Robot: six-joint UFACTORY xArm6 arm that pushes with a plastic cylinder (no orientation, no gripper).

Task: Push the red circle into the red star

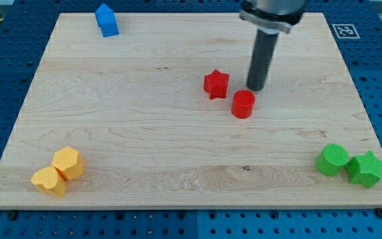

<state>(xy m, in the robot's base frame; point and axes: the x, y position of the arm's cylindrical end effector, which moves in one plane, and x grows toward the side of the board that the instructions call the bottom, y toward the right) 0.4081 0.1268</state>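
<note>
The red circle (243, 104) lies near the middle of the wooden board. The red star (215, 84) lies just up and to the left of it, with a small gap between them. My tip (256, 88) rests on the board just above and to the right of the red circle, very close to it, and to the right of the red star.
A blue block (107, 20) sits near the board's top left. Two yellow blocks (67, 163) (49, 181) touch at the bottom left. A green circle (332, 160) and a green star (366, 168) sit together at the bottom right. The board (144, 133) ends at blue pegboard.
</note>
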